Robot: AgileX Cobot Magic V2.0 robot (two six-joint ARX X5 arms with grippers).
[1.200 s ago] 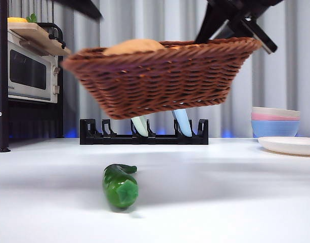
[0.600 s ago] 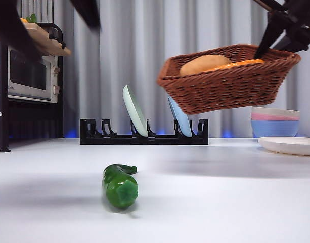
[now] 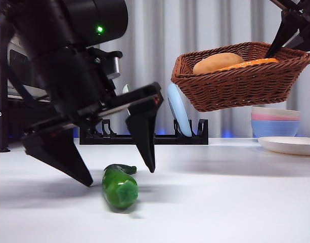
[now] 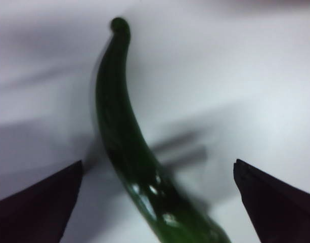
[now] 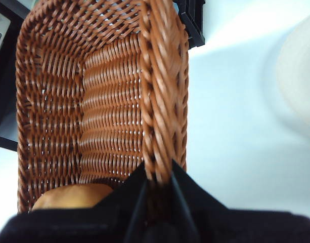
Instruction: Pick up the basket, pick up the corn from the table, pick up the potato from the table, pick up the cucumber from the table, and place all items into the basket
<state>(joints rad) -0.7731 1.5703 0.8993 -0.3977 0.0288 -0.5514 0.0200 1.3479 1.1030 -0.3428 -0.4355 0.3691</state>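
Observation:
The green cucumber [image 3: 119,188] lies on the white table [image 3: 220,202], its blunt end toward the front camera. My left gripper [image 3: 119,177] has come down over it and is open, one jaw on each side, not touching it. The left wrist view shows the cucumber [image 4: 127,142] running between the open left gripper [image 4: 157,163] jaws. The brown wicker basket [image 3: 235,86] hangs tilted at upper right. It holds the tan potato [image 3: 215,62] and the orange corn [image 3: 253,63]. My right gripper [image 5: 157,177] is shut on the basket [image 5: 114,101] rim, with the potato [image 5: 69,196] inside.
A black dish rack [image 3: 195,135] with a light blue plate [image 3: 176,114] stands at the back. Stacked bowls [image 3: 275,121] and a white plate [image 3: 289,145] sit at the right. A microwave shelf post [image 3: 3,101] is at the far left.
The basket has moved to the right and away from above the cucumber. My left arm has come down into view and now straddles the cucumber with open jaws.

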